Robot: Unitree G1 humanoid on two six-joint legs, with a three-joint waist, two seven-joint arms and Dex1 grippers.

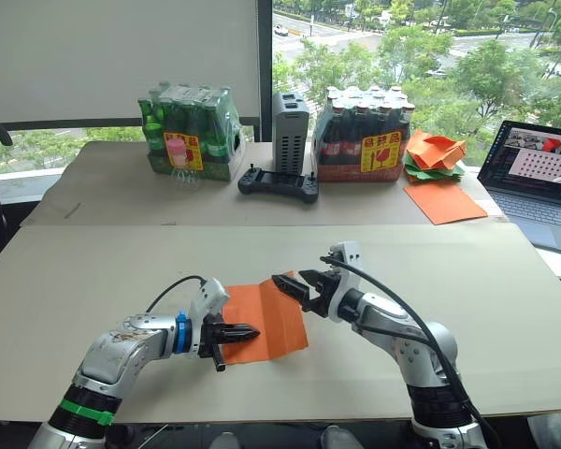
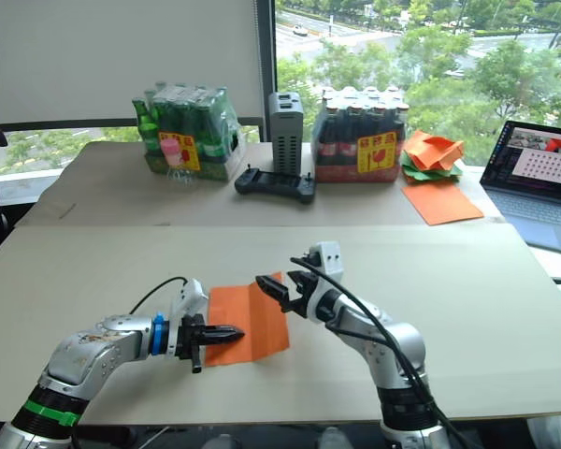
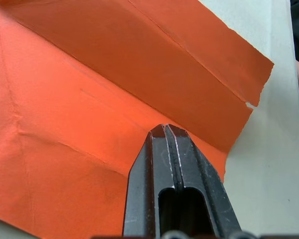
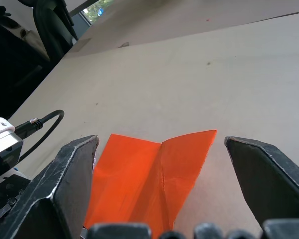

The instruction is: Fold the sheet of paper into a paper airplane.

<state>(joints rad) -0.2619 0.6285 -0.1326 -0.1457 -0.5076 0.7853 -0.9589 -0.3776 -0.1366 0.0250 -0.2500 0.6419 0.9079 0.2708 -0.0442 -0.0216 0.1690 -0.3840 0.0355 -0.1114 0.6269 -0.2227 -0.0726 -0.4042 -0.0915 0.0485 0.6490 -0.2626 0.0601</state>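
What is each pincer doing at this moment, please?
Left pincer: shut, tips pressed down on the thin bright-orange creased sheet of paper, not gripping it.
Right pincer: open, at the sheet's far edge, holding nothing.

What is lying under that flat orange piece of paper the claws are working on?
The thin bright-orange creased sheet of paper lies flat on the pale beige table. The left claw, shut, presses on it. Anything beneath stays hidden.

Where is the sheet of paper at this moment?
In the left eye view, the sheet of paper lies on the near table, centre front, between the left end effector, shut and resting on it, and the open right end effector.
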